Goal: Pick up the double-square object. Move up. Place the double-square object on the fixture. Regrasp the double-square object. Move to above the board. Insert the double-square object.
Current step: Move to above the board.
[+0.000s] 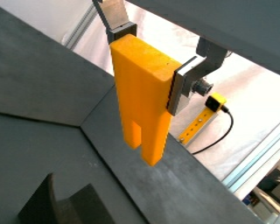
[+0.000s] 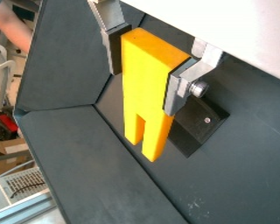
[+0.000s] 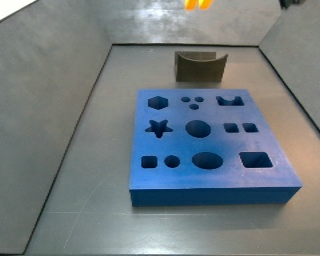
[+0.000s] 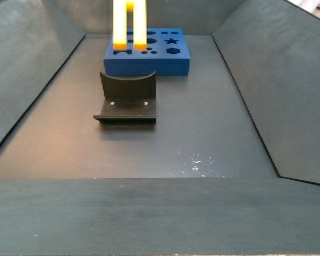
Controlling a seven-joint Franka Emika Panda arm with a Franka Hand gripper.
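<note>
While the double-square object (image 2: 149, 92) hangs clear of the floor, it is clamped between the two silver fingers (image 2: 108, 35) of the gripper (image 2: 154, 54), which is closed on the bar's upper part, prongs pointing downward. In a side view the bar's lower end (image 4: 127, 25) shows at the top of the picture, in line with the fixture (image 4: 128, 95) and apart from it; in a side view only a sliver of orange (image 3: 199, 5) shows, so the gripper's height cannot be judged there. The bar looks rigid and fairly light, probably a smooth moulded plastic; that is a judgement. Smooth flat faces may slip under a weak pinch, so the broad flat sides near the solid, ungrooved end look the safest hold, leaving the slotted prongs (image 1: 150, 140) free. The fixture (image 3: 199, 66), a dark notched block, stands on the floor just beyond the far edge of the board (image 3: 210, 150), a blue slab with dark cutouts. Grey sloping walls (image 3: 49, 110) bound the floor on each side; open floor lies between the fixture and the near wall.
</note>
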